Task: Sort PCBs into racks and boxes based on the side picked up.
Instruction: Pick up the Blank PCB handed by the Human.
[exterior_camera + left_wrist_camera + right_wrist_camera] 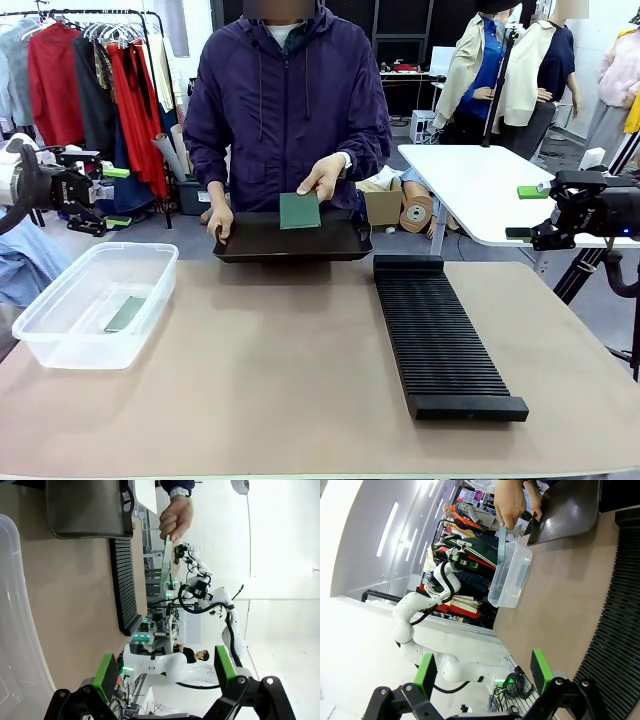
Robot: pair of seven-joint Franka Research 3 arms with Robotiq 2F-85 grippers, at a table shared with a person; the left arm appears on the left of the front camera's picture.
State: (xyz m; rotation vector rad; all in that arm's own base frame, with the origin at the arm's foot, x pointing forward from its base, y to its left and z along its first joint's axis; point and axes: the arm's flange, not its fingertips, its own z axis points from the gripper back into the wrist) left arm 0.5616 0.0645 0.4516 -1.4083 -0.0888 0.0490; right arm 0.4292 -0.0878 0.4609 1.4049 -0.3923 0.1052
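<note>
Your left gripper (117, 197) hangs in the air with its two green fingers wide apart and nothing between them. Your right gripper (525, 212) is the same, spread wide and holding nothing. The green board (300, 210) is well away from both, about halfway between them. The person's hand (322, 178) pinches it at its top edge, and it hangs upright over the black tray (240, 250). It is a thin, flat, dark green rectangle with a plain face turned toward you. From the camera on your left wrist it shows edge-on, like a thin green line. A second board (125, 313) lies flat on the bottom of the clear box (40, 330). The box sits on the table (250, 400) below your left gripper, a little toward the middle. This board looks greyer. The long black rack (440, 340), with its many fine slots, lies on the table below your right gripper, also a little toward the middle.
</note>
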